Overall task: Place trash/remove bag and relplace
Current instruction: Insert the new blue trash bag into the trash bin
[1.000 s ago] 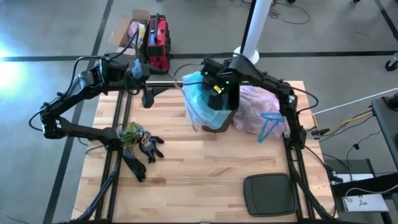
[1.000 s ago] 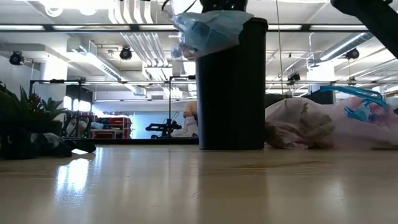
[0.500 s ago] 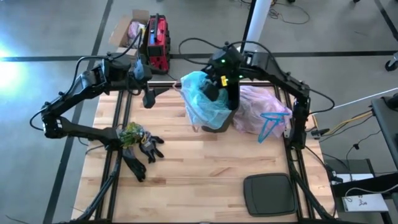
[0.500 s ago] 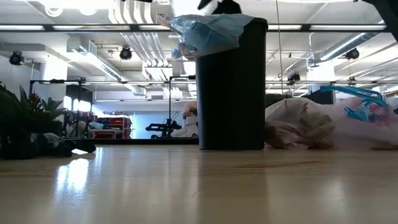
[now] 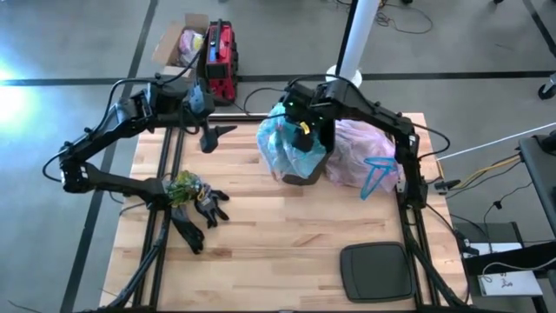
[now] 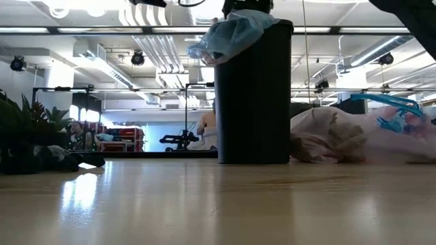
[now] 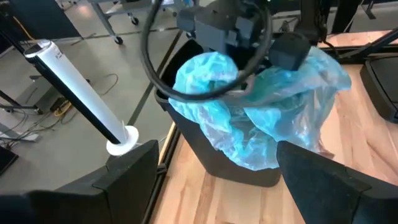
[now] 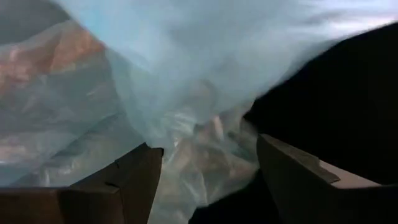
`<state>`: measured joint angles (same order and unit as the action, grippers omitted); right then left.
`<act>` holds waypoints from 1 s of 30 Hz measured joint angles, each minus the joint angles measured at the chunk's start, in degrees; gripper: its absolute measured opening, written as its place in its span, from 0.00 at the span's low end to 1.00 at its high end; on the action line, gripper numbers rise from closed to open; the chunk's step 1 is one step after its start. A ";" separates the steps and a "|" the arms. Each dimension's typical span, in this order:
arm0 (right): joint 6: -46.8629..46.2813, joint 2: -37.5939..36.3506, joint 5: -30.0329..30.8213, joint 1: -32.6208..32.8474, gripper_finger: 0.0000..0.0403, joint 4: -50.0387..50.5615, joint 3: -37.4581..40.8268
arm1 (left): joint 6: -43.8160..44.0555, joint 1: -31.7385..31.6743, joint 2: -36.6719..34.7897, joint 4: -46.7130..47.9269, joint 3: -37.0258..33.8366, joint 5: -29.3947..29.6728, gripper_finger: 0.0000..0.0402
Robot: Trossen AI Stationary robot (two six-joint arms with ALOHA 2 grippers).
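Observation:
A black bin point(image 6: 253, 95) stands at the table's far middle. A light blue plastic bag point(image 5: 280, 143) is bunched over its top and left rim. My right gripper point(image 5: 302, 132) points down into that bag, fingers apart. The pale pink bag point(image 5: 360, 149) lies on its side on the table right of the bin, its blue drawstrings point(image 5: 378, 174) toward the near side. Brown trash point(image 6: 327, 133) shows dimly through its film. My left gripper point(image 5: 214, 135) hangs open in the air left of the bin, facing it, with nothing in it. My right gripper comes from above, slanting down into the light blue bag's film point(image 8: 186, 93) over the bin's opening. The film billows between its spread fingers point(image 8: 124, 174) and lies against them, but is not pinched. The bag rests on the bin's rim, slack.
Black gloves and a small green plant point(image 5: 193, 193) lie near the table's left edge. A black flat lid point(image 5: 375, 269) lies at the near right corner. Bare wood spreads across the near middle.
My right gripper has risen toward the far edge above the bin and come back down into the blue bag. The bag, which hung spread over the bin's left rim, still hangs there, only its folds have shifted.

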<state>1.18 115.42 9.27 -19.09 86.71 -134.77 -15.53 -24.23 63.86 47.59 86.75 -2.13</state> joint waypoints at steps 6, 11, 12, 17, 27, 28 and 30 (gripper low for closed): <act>0.19 -2.66 -0.01 -0.06 0.62 0.75 -0.11 | -0.28 -0.43 0.13 -0.37 -2.71 0.02 0.77; -4.47 -8.23 1.31 -0.06 0.65 -2.03 -0.19 | 0.11 -2.27 0.02 -5.14 -8.94 0.04 0.77; -6.92 -9.15 1.33 -0.01 0.65 -3.70 -0.23 | 0.46 -2.75 0.02 -6.59 -10.42 0.00 0.77; -13.15 -11.30 -3.57 2.65 0.67 -13.86 -0.26 | 3.19 -6.18 0.34 -12.55 -17.54 -6.18 0.77; -11.64 -6.33 -0.47 11.29 0.63 -16.35 -0.10 | 7.63 -7.76 0.76 -23.22 -25.36 -12.90 0.77; -11.66 -5.79 0.27 11.63 0.63 -15.90 -0.10 | 7.94 -7.78 0.78 -23.51 -25.59 -13.62 0.77; -12.02 -4.69 1.23 11.97 0.61 -14.15 -0.10 | 8.47 -7.77 0.78 -23.88 -25.61 -13.95 0.77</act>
<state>-10.84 110.72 10.49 -7.12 72.56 -134.87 -7.06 -32.00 64.64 23.71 61.14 -16.08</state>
